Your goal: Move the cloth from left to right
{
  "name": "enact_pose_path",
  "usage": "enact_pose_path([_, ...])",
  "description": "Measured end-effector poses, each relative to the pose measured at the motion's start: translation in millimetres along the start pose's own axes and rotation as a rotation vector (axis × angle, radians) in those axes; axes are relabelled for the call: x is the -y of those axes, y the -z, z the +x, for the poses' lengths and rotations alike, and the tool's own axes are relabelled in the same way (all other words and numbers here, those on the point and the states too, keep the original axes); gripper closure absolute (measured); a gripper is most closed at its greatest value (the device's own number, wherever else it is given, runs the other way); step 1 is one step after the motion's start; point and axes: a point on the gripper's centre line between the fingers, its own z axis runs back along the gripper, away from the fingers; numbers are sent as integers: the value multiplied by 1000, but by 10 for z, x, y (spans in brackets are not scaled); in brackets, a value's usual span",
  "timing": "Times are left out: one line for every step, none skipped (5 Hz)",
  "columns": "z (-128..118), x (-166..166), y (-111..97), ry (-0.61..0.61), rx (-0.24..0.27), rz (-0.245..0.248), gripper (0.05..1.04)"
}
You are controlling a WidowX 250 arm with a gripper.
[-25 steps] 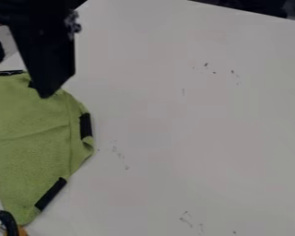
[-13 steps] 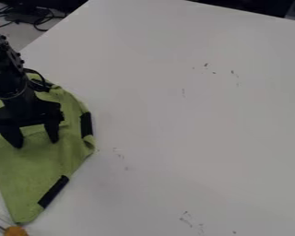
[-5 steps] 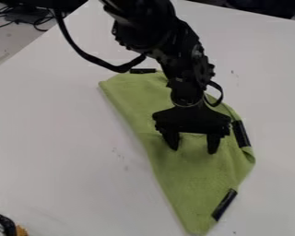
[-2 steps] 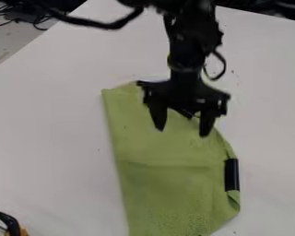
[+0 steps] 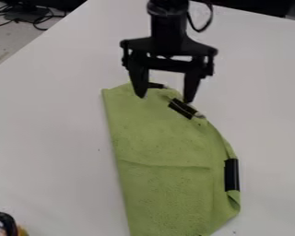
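Observation:
The black gripper [image 5: 165,96] hangs over the top end of the green cloth [image 5: 165,152], its two fingers apart with nothing between them. Spread out on the white table, the cloth lies a little right of the middle and runs down to the bottom edge of the view. Black strips mark its top and right edges. The fingertips overlap the cloth's top edge in the view; whether they touch it I cannot tell.
The white table [image 5: 51,120] extends on both sides of the cloth. At the bottom left corner is a black curved object [image 5: 7,220] with an orange part. Dark cables [image 5: 26,16] lie beyond the table at the upper left.
The cloth has gone from the left side to right of the middle, first rightward, then lower in the view. Since the last earlier frame, the gripper has moved up away from it while the cloth stayed put.

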Motion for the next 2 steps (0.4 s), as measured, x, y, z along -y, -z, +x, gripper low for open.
enact_pose_path([-152, -362, -63, -30, -54, -10, 83])
enact_pose_path([-316, -847, -224, -80, -82, -3, 83])
